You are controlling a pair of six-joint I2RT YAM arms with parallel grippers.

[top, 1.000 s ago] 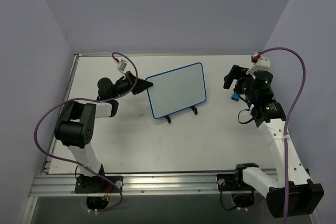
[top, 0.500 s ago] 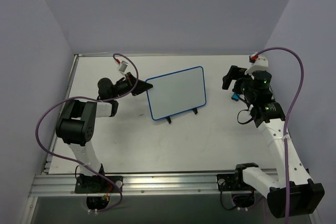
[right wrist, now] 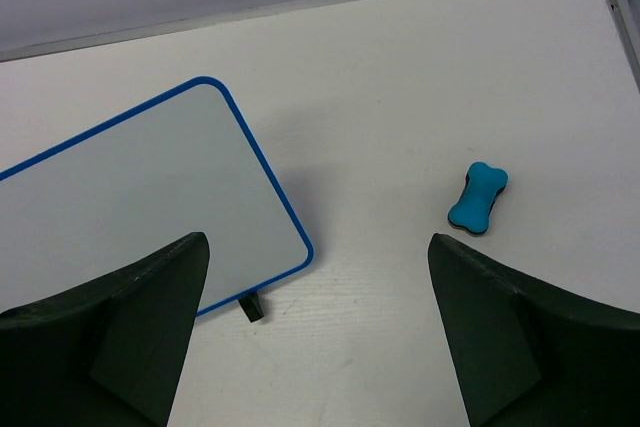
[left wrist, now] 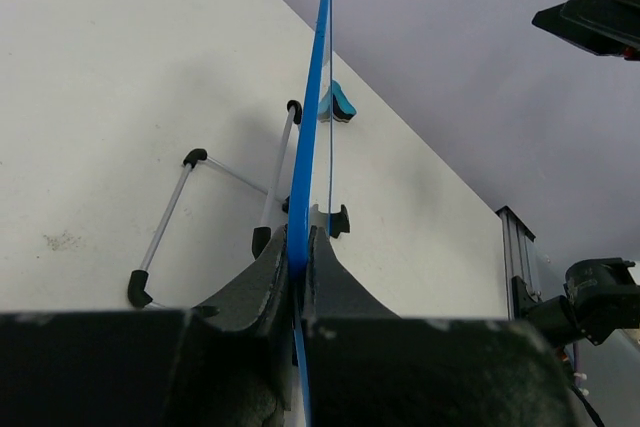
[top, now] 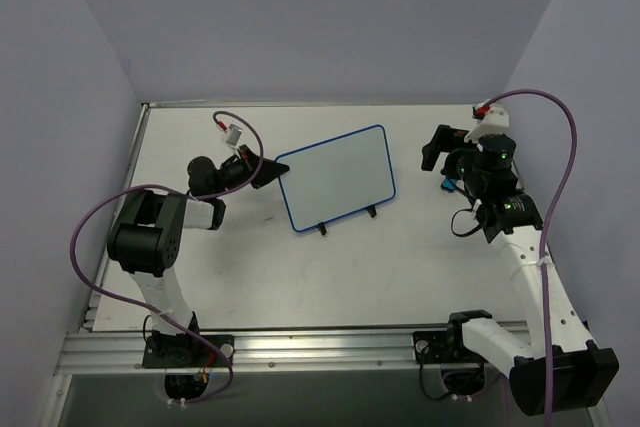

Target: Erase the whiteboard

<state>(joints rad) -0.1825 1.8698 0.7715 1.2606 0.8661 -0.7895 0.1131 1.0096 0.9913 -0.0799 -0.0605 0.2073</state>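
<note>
The whiteboard (top: 337, 177) stands tilted on its two black feet at the table's middle. Its blue-rimmed face (right wrist: 130, 192) shows no writing. My left gripper (top: 275, 169) is shut on the board's left rim. In the left wrist view the blue edge (left wrist: 312, 117) runs upward from between my left gripper (left wrist: 298, 237) fingers. A small blue eraser (right wrist: 477, 199) lies flat on the table right of the board, also seen as the eraser (left wrist: 338, 103) past the edge. My right gripper (top: 438, 152) hovers open above the table between board and eraser, holding nothing, its own view centred on the table.
The board's wire stand legs (left wrist: 165, 222) with black tips rest on the table behind it. Purple walls close in the left, back and right. An aluminium rail (top: 320, 347) runs along the near edge by the arm bases.
My left gripper has shifted slightly toward the near side, turning the board's left edge a little with it. The right arm has barely moved.
</note>
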